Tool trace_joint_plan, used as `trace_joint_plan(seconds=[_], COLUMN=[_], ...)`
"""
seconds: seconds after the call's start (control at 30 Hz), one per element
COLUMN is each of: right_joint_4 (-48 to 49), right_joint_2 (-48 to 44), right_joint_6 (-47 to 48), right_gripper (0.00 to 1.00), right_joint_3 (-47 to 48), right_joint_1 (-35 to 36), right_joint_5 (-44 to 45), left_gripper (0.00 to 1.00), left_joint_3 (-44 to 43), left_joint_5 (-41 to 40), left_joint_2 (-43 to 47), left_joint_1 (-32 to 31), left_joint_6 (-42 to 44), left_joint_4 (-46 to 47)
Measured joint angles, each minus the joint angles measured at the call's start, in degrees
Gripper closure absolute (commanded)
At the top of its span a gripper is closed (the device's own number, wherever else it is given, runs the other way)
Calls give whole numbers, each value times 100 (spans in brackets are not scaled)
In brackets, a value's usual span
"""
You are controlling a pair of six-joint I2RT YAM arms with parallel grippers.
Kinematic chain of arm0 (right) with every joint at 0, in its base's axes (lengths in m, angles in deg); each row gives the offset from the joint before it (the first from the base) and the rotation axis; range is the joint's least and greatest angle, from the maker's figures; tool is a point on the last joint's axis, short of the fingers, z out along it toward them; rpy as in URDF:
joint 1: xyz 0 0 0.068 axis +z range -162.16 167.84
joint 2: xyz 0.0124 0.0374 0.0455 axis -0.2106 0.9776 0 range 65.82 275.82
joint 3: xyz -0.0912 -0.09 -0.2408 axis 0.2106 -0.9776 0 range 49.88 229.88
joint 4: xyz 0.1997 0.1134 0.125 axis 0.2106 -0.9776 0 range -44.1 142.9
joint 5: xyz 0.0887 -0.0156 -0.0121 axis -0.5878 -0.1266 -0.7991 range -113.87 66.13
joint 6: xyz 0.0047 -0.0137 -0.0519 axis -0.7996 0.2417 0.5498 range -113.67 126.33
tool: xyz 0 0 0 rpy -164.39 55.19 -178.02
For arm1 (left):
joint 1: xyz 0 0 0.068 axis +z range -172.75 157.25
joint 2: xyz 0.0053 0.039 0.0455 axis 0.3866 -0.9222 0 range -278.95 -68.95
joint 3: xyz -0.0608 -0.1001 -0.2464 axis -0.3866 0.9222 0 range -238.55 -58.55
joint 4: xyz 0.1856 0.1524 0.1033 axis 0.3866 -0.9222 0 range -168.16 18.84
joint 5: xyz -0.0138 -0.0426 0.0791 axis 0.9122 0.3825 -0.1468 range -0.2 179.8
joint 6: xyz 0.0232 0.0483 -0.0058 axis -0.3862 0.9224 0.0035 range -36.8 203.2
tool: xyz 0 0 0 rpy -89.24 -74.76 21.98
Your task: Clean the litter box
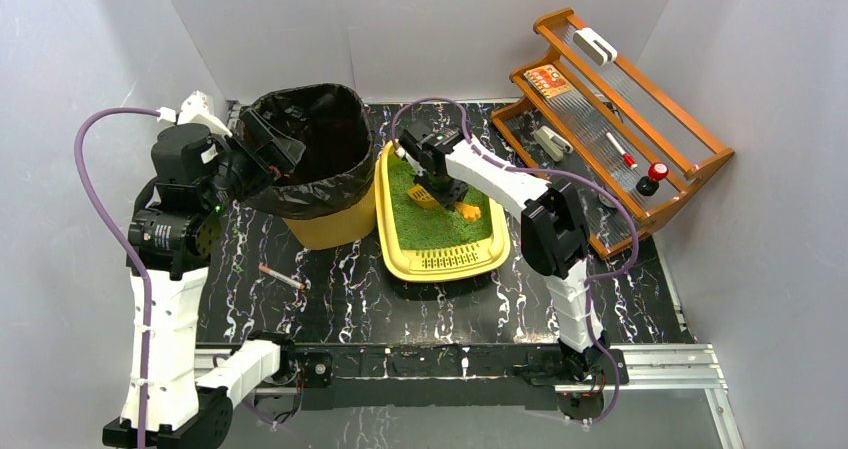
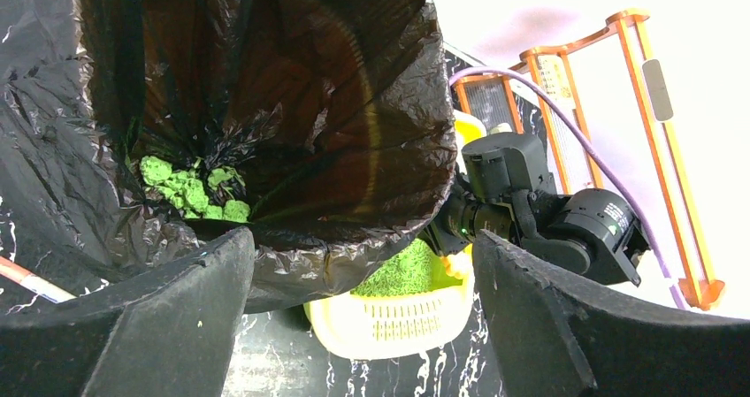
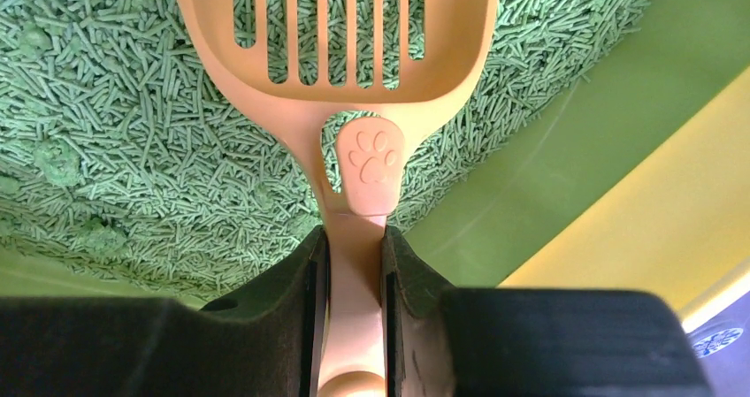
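Observation:
The yellow litter box point(image 1: 446, 262) lies mid-table with green litter point(image 1: 440, 224) and its slotted grate at the near end. It also shows in the left wrist view point(image 2: 398, 322). My right gripper point(image 1: 433, 182) is over the box's far half, shut on the handle of the orange slotted scoop point(image 1: 424, 199). In the right wrist view the gripper point(image 3: 354, 238) clamps the handle and the scoop point(image 3: 368, 154) sits just over the litter point(image 3: 133, 123), beside the box wall point(image 3: 575, 149). My left gripper point(image 1: 272, 145) is open at the bin's left rim, jaws wide apart in its wrist view point(image 2: 361, 247).
The yellow bin with a black bag point(image 1: 322, 159) stands left of the box, with green clumps point(image 2: 190, 189) at its bottom. The orange end of the scoop's handle is over the litter. A wooden rack point(image 1: 620, 119) with small items stands at right. A thin stick point(image 1: 282, 276) lies on the table.

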Motion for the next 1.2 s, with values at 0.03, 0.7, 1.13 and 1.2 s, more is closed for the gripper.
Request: trace_joint_plan(seconds=[0.03, 0.7, 1.13, 1.2], right_joint_4=[50, 2208, 3445, 3751], right_joint_2=[13, -734, -2334, -2625], right_joint_6=[-26, -92, 168, 256], right_gripper=[100, 100, 100, 100], right_joint_3=[-24, -1738, -3744, -4096], right_joint_1=[0, 0, 0, 0], right_joint_5=[20, 168, 111, 52], left_gripper=[10, 9, 7, 7], left_joint_3=[-9, -17, -17, -17], left_joint_5=[-11, -68, -94, -94], left_joint_2=[0, 15, 17, 17], left_joint_1=[0, -4, -4, -4], left_joint_6=[-2, -4, -9, -11], left_joint_4=[-2, -11, -13, -13])
